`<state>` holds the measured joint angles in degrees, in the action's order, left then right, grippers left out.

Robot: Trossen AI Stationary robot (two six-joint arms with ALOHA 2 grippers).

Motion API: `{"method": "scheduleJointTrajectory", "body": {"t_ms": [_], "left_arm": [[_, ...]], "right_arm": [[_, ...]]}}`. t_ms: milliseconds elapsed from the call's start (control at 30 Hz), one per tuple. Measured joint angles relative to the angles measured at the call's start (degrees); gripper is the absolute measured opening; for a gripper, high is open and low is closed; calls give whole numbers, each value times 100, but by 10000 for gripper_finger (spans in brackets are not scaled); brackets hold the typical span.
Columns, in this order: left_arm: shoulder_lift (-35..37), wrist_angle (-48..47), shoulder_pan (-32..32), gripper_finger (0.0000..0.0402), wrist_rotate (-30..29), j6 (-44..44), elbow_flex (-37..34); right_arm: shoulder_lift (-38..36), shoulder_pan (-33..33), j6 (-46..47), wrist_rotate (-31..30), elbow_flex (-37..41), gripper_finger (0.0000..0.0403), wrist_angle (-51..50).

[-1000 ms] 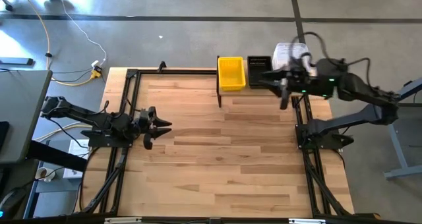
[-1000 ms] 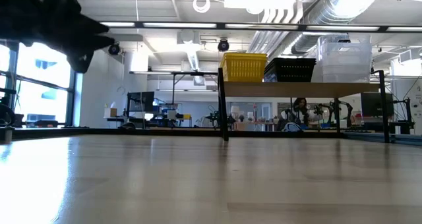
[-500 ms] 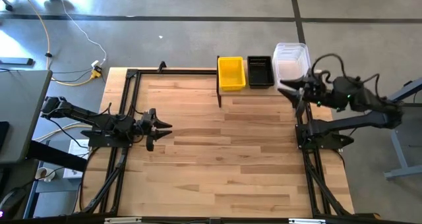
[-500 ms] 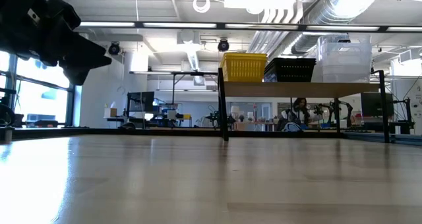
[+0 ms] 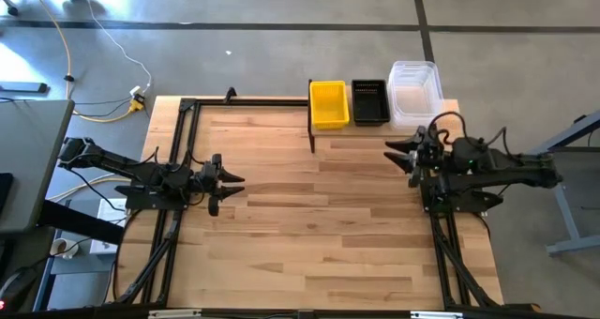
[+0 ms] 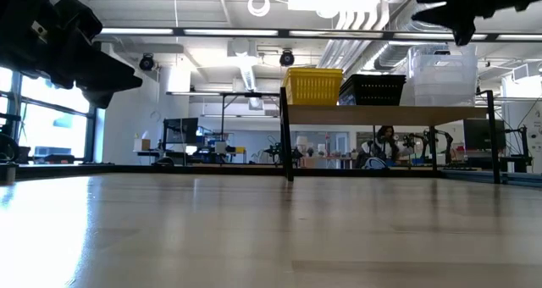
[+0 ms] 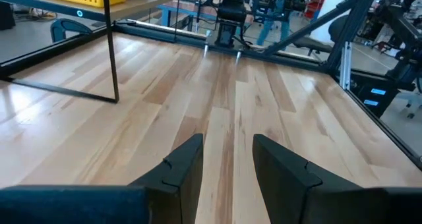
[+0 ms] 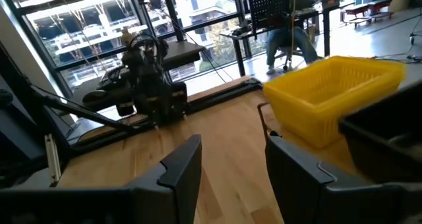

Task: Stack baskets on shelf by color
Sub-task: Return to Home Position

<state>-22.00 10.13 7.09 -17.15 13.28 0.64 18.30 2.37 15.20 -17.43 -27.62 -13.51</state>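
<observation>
- Since a second ago, our right gripper (image 5: 397, 156) has pulled back from the clear stack (image 5: 414, 94). It now hangs over the right edge of the table (image 5: 309, 225), in front of the shelf (image 5: 370, 131), while the left gripper (image 5: 230, 180) has stayed at the left edge.
- From above, we see only the top bin of each pile, so we cannot count them. The yellow stack (image 5: 328, 104), black stack (image 5: 369, 101) and clear stack sit in a row along the shelf, left to right. Their mouths face up, and each long axis runs across the plank's depth. Both grippers are well apart from them.
- At table height, the three stacks stand upright on the plank. The right gripper is a dark shape cut off by the frame's top, overlapping the clear stack's upper rim.
- Through the left wrist camera, we see that gripper's jaws apart over bare wood, gripping nothing. The yellow stack is cropped at the edge.
- Through the right wrist camera, the jaws are likewise spread and empty. The yellow stack lies ahead, with the black stack blurred and cropped beside it.
</observation>
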Motion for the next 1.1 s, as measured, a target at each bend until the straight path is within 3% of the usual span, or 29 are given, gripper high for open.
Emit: {"method": "scheduleJointTrajectory", "body": {"t_ms": [233,400,600,833,1100], "left_arm": [[0,0,0,122,0,0,2],[0,0,0,122,0,0,2],[0,2,0,122,0,0,2],[0,1,0,122,0,0,2],[6,7,0,122,0,0,2]], "right_arm": [[-229,0,224,11,903,153,522],[-420,0,428,455,1430,153,761],[-978,0,431,450,1962,153,913],[-1832,0,395,768,2334,153,824],[-1766,0,272,844,2357,153,485]]}}
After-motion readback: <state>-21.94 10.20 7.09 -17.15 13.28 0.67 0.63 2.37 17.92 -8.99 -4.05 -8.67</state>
